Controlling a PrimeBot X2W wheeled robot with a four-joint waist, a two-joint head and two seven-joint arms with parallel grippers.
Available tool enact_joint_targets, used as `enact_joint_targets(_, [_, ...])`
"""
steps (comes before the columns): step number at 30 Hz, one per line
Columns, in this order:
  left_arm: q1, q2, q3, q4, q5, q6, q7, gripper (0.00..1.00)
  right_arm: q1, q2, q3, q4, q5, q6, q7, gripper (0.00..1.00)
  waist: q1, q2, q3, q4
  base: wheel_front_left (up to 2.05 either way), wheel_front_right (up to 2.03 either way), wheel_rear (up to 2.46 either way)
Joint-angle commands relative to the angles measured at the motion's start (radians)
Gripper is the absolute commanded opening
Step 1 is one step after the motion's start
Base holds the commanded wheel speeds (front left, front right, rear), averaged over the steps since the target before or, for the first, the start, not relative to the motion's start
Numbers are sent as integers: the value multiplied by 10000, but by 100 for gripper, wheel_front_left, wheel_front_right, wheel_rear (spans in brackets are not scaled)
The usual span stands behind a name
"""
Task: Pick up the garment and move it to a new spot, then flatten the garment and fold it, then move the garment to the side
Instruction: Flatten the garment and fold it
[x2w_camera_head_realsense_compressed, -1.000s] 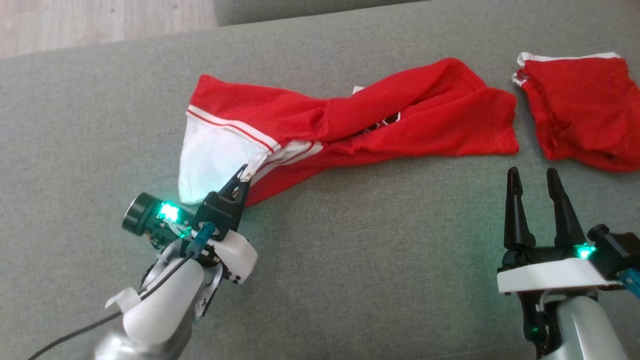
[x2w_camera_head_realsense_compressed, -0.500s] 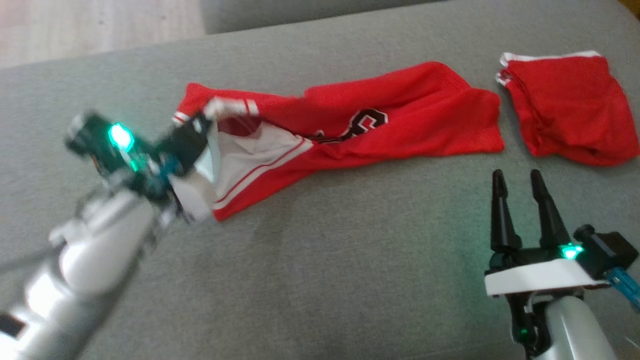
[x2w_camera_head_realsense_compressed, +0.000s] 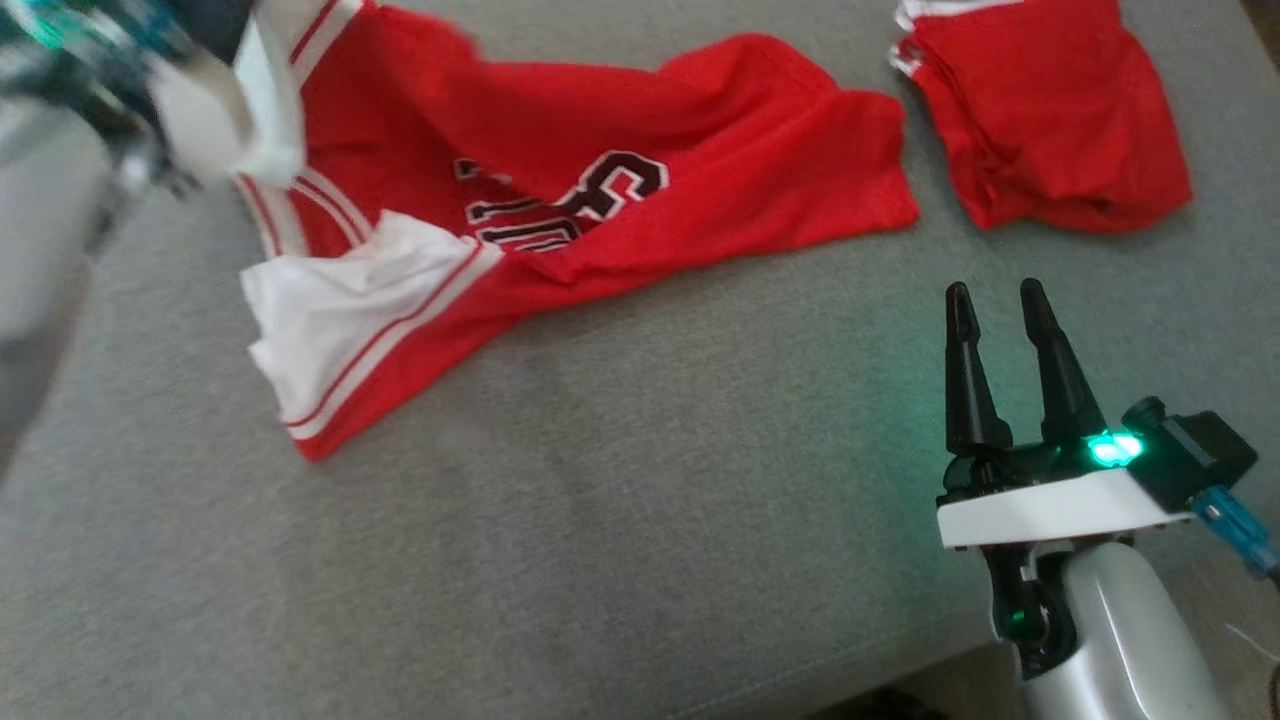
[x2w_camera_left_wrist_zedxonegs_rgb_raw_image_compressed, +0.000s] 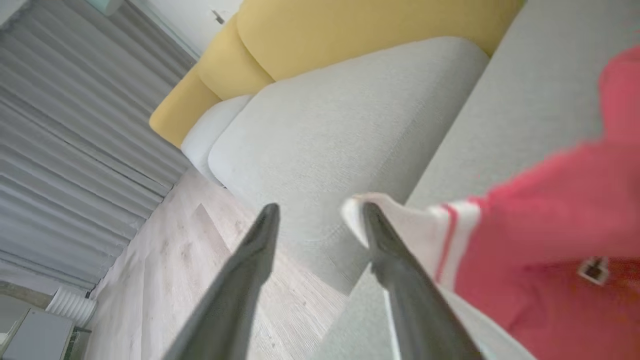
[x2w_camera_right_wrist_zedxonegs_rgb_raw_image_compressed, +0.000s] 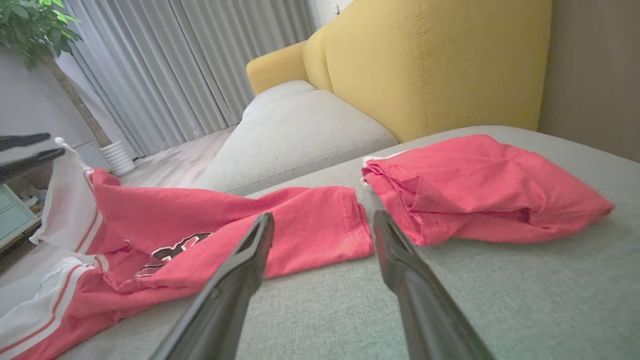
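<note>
A: Right, left tool first. Its wrist view: fingers spread, white striped hem lying against one fingertip, nothing between them.
B: Head view gives that tool as a blur in the top left corner, with the hem lifted beside it. The grip isn't readable there.
A: Right tool: fingers parted, empty, held over the grey cushion near its front edge.
B: Garment?
A: Red jersey, crumpled across the cushion's far left. Head view shows black lettering facing up and a white panel spilling toward the front.
B: Right wrist view adds a second red garment just beside the jersey's end, not touching. Yellow sofa back and curtains behind.
</note>
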Motion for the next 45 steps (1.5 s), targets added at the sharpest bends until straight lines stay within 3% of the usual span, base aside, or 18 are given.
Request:
enact_joint_targets(1, [-853,337,602,42,-75,137,-159,100,-230,-56,257,-349,54,-9,-107,100,-2,0,320,-308,0,0,0])
enact_joint_targets(7, [-1636,-232,967,1231,-204,766,-1421,100,-239,-56,92,-412,51,-9,-107,100,-2,0,421,-224,0,0,0])
enact_joint_targets(17, [-766,-1223,1374,1787,-1138,1112,-3066,100,-118,-56,-448,-377,-450,-9,-107,100,-2,0,-289,1033,0,0,0])
enact_joint_targets(24, [1132,-1633,1963,774,-2160,1537,-3569,100,191,-56,-900,-346,-794,-9,-107,100,-2,0,-934,2008,0,0,0])
enact_joint_targets(28, [3144,-1814,2350,-373,-2841,2022,-3670,100,440,-56,-1059,-325,-936,-9,-107,100,-2,0,-1332,2415,0,0,0])
enact_joint_targets(35, [5931,-2233,2833,-1982,-3599,2797,-3714,100,737,-56,-1093,-318,-997,-9,-107,100,-2,0,-1668,2539,0,0,0])
enact_joint_targets(45, [6944,-2290,2843,-2851,-3564,3058,-3695,100,778,-56,-963,-341,-1001,-9,-107,100,-2,0,-1729,2365,0,0,0])
